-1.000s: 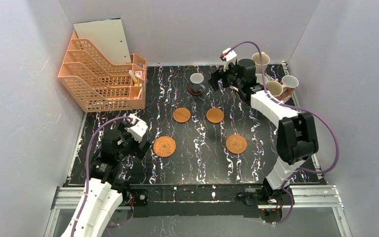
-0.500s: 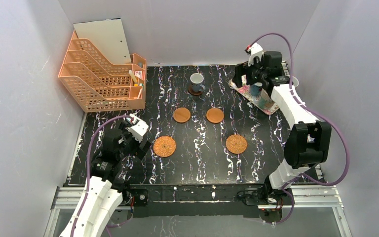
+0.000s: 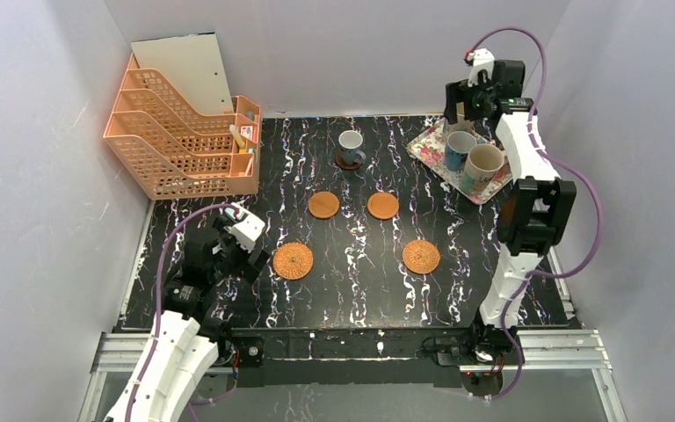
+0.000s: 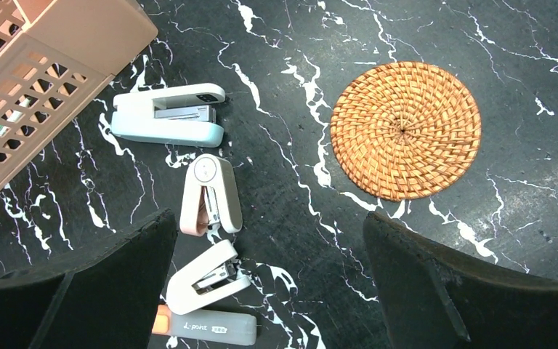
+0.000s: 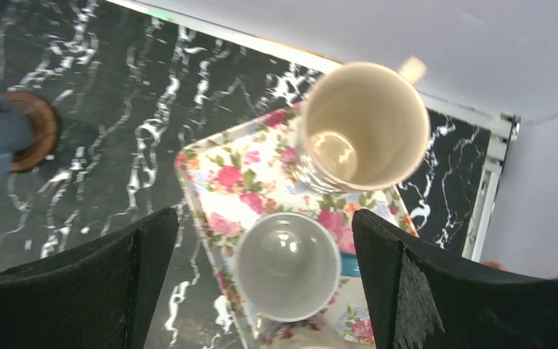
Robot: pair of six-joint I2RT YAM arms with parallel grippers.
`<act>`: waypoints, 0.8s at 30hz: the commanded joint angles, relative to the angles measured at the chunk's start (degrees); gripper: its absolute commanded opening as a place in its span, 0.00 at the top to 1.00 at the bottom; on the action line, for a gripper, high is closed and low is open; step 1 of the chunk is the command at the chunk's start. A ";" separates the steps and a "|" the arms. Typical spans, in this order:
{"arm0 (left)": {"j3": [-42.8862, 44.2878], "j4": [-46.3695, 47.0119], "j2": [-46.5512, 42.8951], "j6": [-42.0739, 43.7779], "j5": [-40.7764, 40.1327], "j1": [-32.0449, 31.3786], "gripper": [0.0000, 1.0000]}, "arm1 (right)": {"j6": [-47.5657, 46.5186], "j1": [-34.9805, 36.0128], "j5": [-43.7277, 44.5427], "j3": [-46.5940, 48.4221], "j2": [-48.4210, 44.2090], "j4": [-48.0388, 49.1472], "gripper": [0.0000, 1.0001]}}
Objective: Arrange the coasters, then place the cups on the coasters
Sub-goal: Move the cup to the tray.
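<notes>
Right gripper [image 5: 263,222] is over the floral tray [image 5: 214,182] in the far right corner, fingers [image 5: 80,291] spread wide and gripping nothing. Under it I see the far beige cup [image 5: 363,127] at the tray's back end and the tray blue cup [image 5: 287,265] just beside it, both upright. The near beige cup [image 3: 484,167] is at the tray's front end. The lone blue cup [image 3: 350,143] sits on the dark coaster [image 3: 344,164] at back centre. Left wood coaster [image 3: 323,205] and right wood coaster [image 3: 383,206] are side by side mid-table. Left wicker coaster [image 4: 405,129] and right wicker coaster [image 3: 421,257] are nearer me; all four bare. Left gripper [image 4: 269,218] hangs over the near left of the table, fingers spread, empty, with the left wicker coaster just ahead. Three staplers [image 4: 167,116] lie near the orange file rack [image 3: 185,132].
</notes>
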 commanded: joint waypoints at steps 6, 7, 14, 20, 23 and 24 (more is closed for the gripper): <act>-0.34 0.18 1.40 -0.01 -0.61 -0.23 0.02 | 1.03 -4.23 -3.22 10.03 8.31 -9.77 0.02; -0.33 0.24 1.36 -0.03 -0.66 -0.23 0.02 | 0.89 -4.24 -2.96 9.75 8.76 -9.72 0.02; -0.33 0.32 2.19 0.07 -0.10 -0.16 0.02 | -0.81 -4.46 -1.55 9.72 11.97 -10.67 0.02; -0.51 0.44 3.00 0.23 0.06 -0.21 0.02 | -1.27 -5.17 -1.02 9.67 13.12 -10.72 0.05; -0.51 0.50 3.12 0.29 -0.08 -0.23 0.02 | -1.55 -5.44 -1.00 9.45 13.30 -10.61 0.10; -0.51 0.45 3.14 0.26 -0.13 -0.23 0.02 | -1.66 -5.57 -0.91 9.36 13.51 -10.61 0.11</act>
